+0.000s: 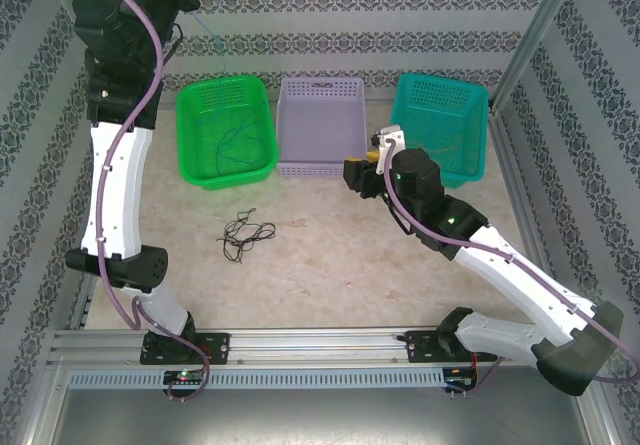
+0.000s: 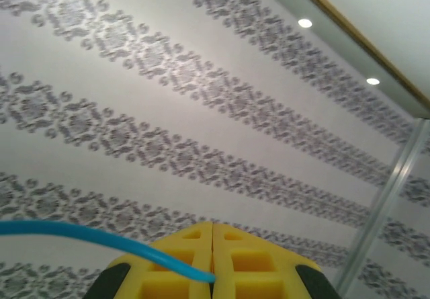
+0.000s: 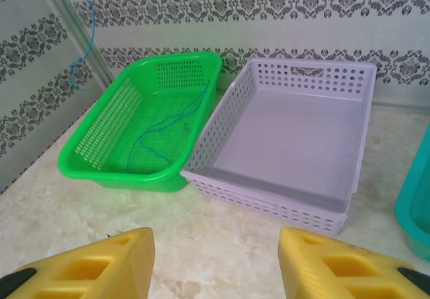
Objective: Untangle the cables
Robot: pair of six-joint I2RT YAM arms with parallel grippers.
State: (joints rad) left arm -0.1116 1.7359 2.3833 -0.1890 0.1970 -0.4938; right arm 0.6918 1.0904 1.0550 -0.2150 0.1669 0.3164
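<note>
Three baskets sit in a row at 12 o'clock on the tabletop (image 1: 330,260): green basket (image 1: 190,135) at 11, lilac basket (image 1: 320,87) in the centre, teal basket (image 1: 440,90) at 1, each just beside its neighbour. Two arms. Left gripper (image 2: 212,259) is raised high at the 11 o'clock corner, facing the patterned wall (image 2: 201,111). Its jaws are pressed flat together with one blue cable (image 2: 80,235) pinched in the seam, and the cable leaves toward 9 in the left wrist view. From the top camera that strand hangs loose in front of the wall, above the green basket's back rim. The right wrist camera shows it at 10 o'clock, with the curly free end dangling clear of the basket. Right gripper (image 3: 215,265) is well above the tabletop, just off the lilac basket's 5 o'clock corner. Its jaws are apart with nothing between them, and they point at the seam where the green and lilac baskets meet. The green basket holds thin blue wire (image 3: 158,134) looped on its floor, one or maybe two strands, too fine to count. One black tangle (image 1: 245,235) lies on bare tabletop at 6 o'clock of the green basket, well apart from the basket and from both grippers. I can't tell how many strands are in the knot.
</note>
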